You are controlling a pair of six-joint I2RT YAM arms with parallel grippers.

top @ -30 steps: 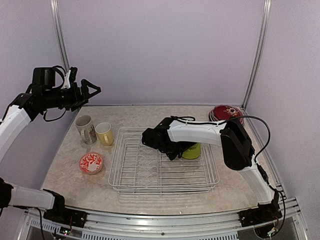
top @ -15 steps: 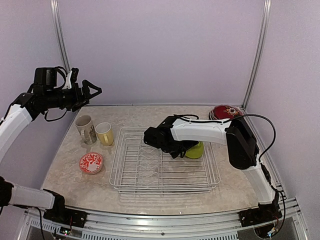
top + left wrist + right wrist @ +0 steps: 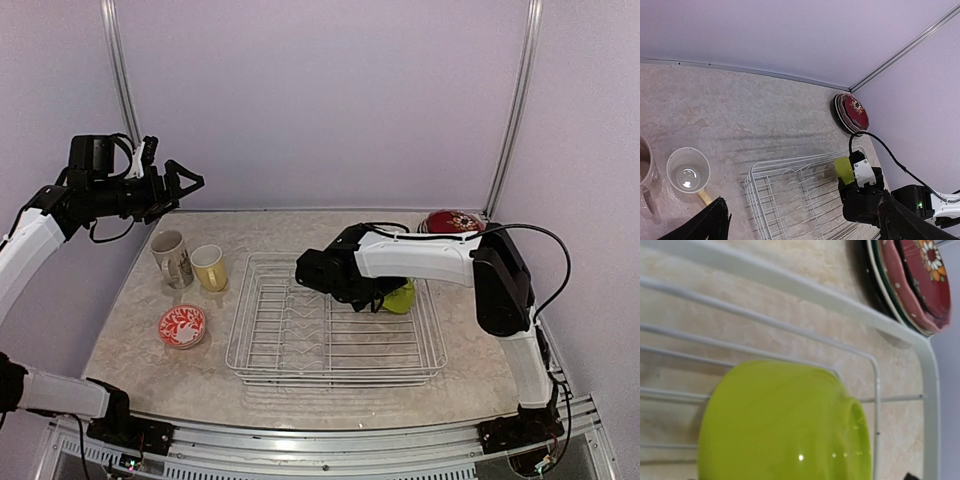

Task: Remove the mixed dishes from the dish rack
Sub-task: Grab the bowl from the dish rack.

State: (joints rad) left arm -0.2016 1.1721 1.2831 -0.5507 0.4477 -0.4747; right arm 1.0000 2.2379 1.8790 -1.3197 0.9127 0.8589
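The dish rack point(image 3: 335, 335) fills the lower middle of the top view. The lime-green bowl point(image 3: 402, 298) lies tipped at the rack's upper-right corner; it looks light, rigid, glossy and probably slick, so its rim offers the surest hold. The right gripper point(image 3: 378, 300) is right at the bowl, but it is still open and not yet gripping, while the left gripper point(image 3: 185, 182) hangs spread wide at upper left.

Lime-green bowl point(image 3: 785, 422), white wire rack point(image 3: 336, 377), dark red, seemingly floral plate point(image 3: 856, 111)
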